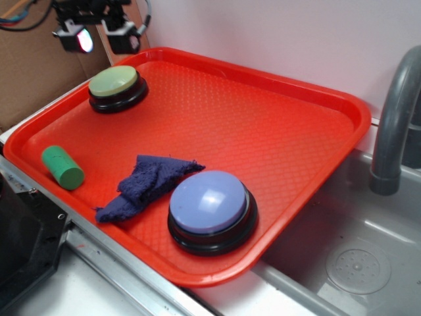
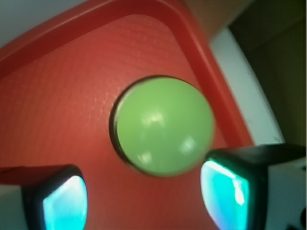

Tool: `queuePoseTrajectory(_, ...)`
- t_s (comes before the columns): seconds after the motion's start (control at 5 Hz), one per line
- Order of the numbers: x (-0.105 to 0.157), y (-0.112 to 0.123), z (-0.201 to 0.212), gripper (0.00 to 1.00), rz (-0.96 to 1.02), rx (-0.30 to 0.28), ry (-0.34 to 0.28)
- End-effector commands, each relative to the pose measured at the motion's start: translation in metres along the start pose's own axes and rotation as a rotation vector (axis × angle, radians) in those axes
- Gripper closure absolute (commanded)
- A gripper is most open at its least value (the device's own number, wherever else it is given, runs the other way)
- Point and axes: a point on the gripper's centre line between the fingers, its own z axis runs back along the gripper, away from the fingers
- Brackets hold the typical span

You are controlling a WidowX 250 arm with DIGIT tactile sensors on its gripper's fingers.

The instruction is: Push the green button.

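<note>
While the gripper (image 1: 102, 36) hangs above the far left corner of the red tray (image 1: 283, 145), its two fingers (image 1: 84, 39) stand well apart with nothing between them, each ending in a dark block whose inner pad glows pale; in the wrist view the pads (image 2: 64, 203) shine cyan at the bottom left and bottom right of the picture. Between them and a little ahead, the wrist view shows the green button (image 2: 163, 125), its pale olive dome filling the middle, with a thin dark rim of its base showing along the left edge. The right-hand pad overlaps the button's lower right edge in that view, but whether it touches cannot be told; in the exterior view the fingertips appear to sit above and just behind the button (image 1: 116, 82), clear of its dome. The button rests on its black round base in the tray's far left corner, close to the raised rim on two sides. Further out on the tray, a small bright green cylinder (image 1: 62, 167) lies on its side near the left rim, well apart from the button. Beside it, toward the middle, a crumpled dark blue cloth (image 1: 143, 185) lies flat, one corner touching or just meeting a larger lavender-blue domed button (image 1: 212, 209) on its own black base near the front edge. The tray sits across a grey sink (image 1: 355, 257), with a dark grey faucet (image 1: 395, 125) rising at the right.
</note>
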Motion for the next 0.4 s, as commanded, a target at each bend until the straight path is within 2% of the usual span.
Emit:
queuePoseTrajectory(0.0,0.0,0.007,0.045,0.0,-0.047,0.019,-0.134)
queuePoseTrajectory(0.2,-0.005,0.003,0.056,0.0,-0.083,0.021,-0.164)
